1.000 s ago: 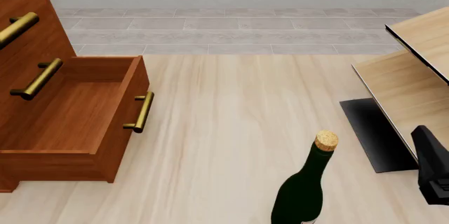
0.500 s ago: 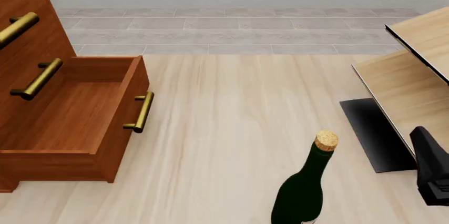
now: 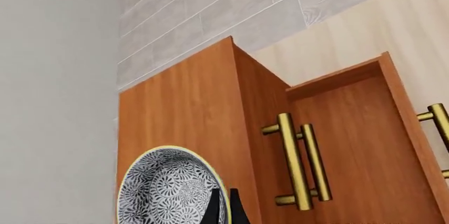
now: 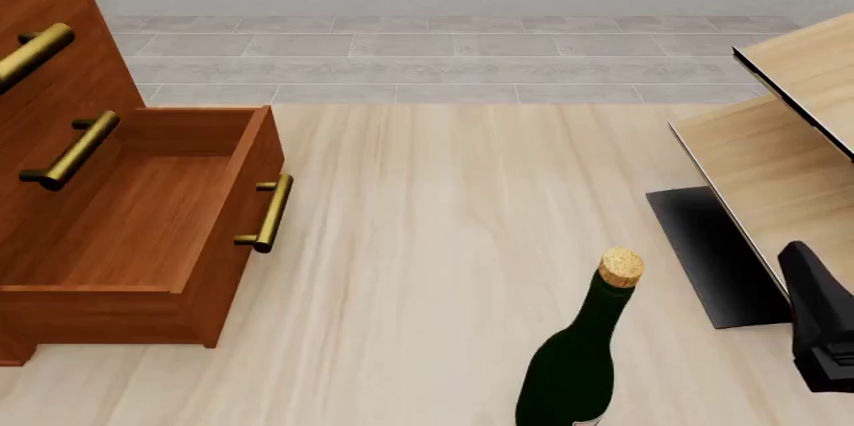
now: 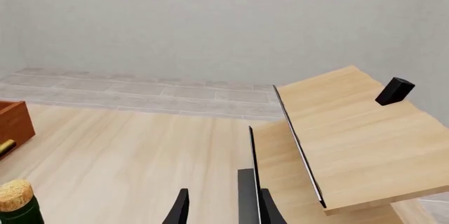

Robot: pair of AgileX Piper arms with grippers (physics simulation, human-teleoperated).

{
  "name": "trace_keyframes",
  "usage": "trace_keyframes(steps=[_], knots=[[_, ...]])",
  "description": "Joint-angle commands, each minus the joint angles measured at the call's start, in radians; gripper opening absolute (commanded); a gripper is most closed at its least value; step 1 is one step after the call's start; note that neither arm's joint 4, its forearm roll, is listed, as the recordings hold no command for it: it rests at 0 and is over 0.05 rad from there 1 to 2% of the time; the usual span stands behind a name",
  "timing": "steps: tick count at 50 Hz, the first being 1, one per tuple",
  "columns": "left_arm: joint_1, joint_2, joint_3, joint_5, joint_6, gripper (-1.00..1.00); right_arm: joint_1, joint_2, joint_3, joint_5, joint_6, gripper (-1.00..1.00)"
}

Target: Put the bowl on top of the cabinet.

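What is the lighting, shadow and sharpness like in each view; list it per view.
Front view: flat, even light, sharp, only a faint shadow around the bottle. Left wrist view: crisp, the bowl pattern clear, handles glint softly. Right wrist view: sharp, no glare, no blur.

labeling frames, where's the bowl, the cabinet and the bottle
bowl (image 3: 168, 190), left wrist view, patterned inside
cabinet (image 3: 182, 113), left wrist view, flat top
bottle (image 4: 577, 361), front view, green shoulder

table (image 4: 441, 246): pale wood | on it: cabinet (image 4: 107, 196), bottle (image 4: 574, 366), probably pale shelf unit (image 4: 767, 176)
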Motion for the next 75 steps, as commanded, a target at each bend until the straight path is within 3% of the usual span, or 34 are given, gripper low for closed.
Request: trace_keyframes(steps=[1, 21, 46, 63, 64, 75], knots=[[0.021, -0.014, 0.084, -0.058, 0.013, -1.00, 0.001, 0.000, 0.002, -0.001, -0.004, 1.00], [0.051, -0.003, 0.143, -0.110, 0.034, -1.00, 0.005, 0.000, 0.004, -0.001, -0.011, 1.00], [0.017, -0.030, 0.221, -0.133, 0.013, -1.00, 0.007, 0.000, 0.007, -0.004, -0.018, 1.00], [0.015, -0.045, 0.185, -0.110, 0.017, -1.00, 0.008, 0.000, -0.001, 0.003, -0.020, 1.00], [0.017, -0.045, 0.181, -0.109, 0.020, 1.00, 0.008, 0.000, -0.001, 0.003, -0.020, 1.00], [0.015, -0.048, 0.162, -0.104, 0.024, 1.00, 0.007, 0.000, 0.008, -0.009, -0.015, 1.00]])
